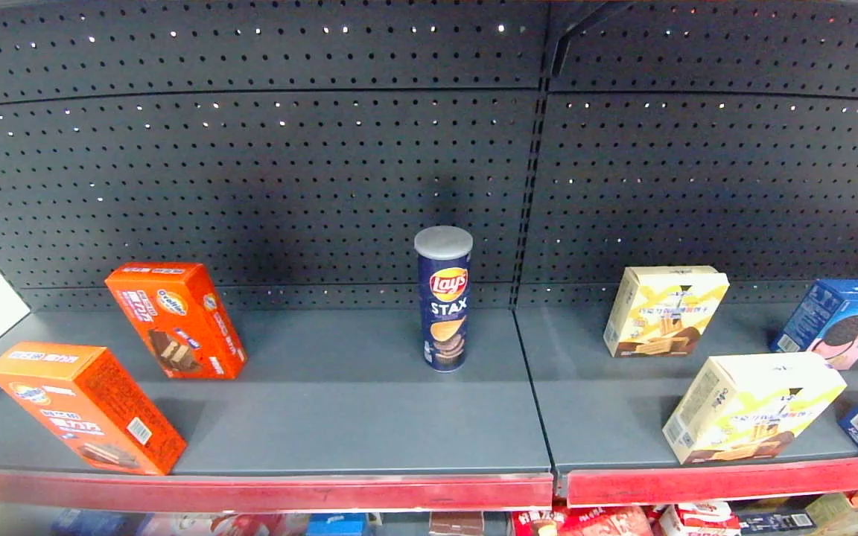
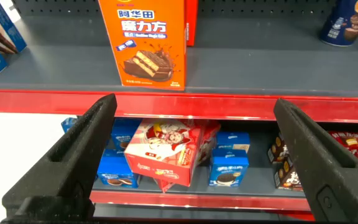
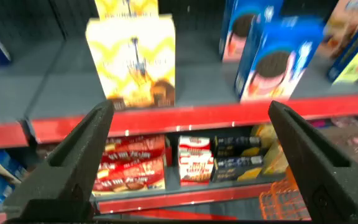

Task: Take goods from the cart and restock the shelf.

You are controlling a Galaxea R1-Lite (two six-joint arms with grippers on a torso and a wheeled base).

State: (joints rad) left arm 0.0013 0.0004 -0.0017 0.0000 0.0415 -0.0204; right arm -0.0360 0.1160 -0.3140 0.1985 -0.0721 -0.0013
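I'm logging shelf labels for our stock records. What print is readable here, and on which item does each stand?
"Lay's" and "STAX": on the chips can.
"阿华田" and "魔力方": on the front orange box.
Too small or blurred to read: the print on the yellow boxes, the blue cookie boxes and the lower-shelf packs.

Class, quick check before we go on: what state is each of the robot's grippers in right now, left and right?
Left gripper: open, holding nothing.
Right gripper: open, holding nothing.
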